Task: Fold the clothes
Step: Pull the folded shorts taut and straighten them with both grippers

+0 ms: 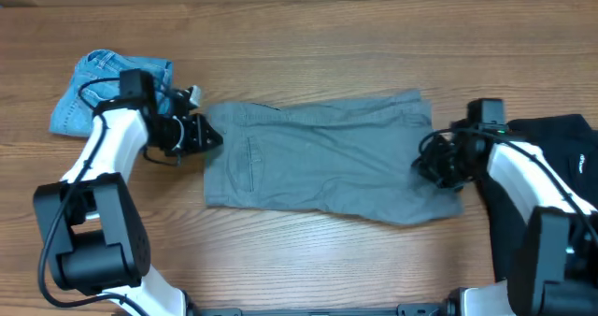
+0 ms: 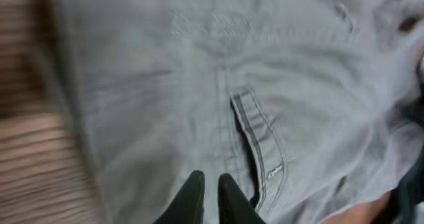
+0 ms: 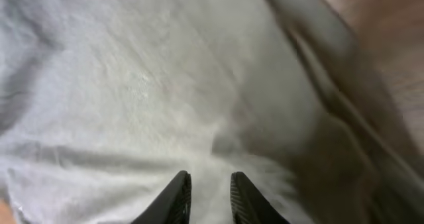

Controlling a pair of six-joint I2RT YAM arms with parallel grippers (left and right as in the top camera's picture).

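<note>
The grey shorts [image 1: 322, 157] lie flat across the table's middle, waistband to the left and slit pocket [image 2: 255, 141] showing. My left gripper [image 1: 207, 135] is at the waistband edge. Its fingers [image 2: 207, 183] are nearly together above the grey cloth. My right gripper [image 1: 437, 165] is at the leg-hem end. Its fingers [image 3: 211, 184] are part open over a raised bunch of the grey cloth. The light-blue denim shorts [image 1: 93, 92] lie crumpled at the far left. The black garment [image 1: 561, 138] lies at the right edge, partly under my right arm.
The wooden tabletop [image 1: 308, 45] surrounds the clothes. Bare wood shows at the left of the left wrist view [image 2: 26, 158] and at the upper right of the right wrist view [image 3: 391, 45]. Both arm bases stand at the near edge.
</note>
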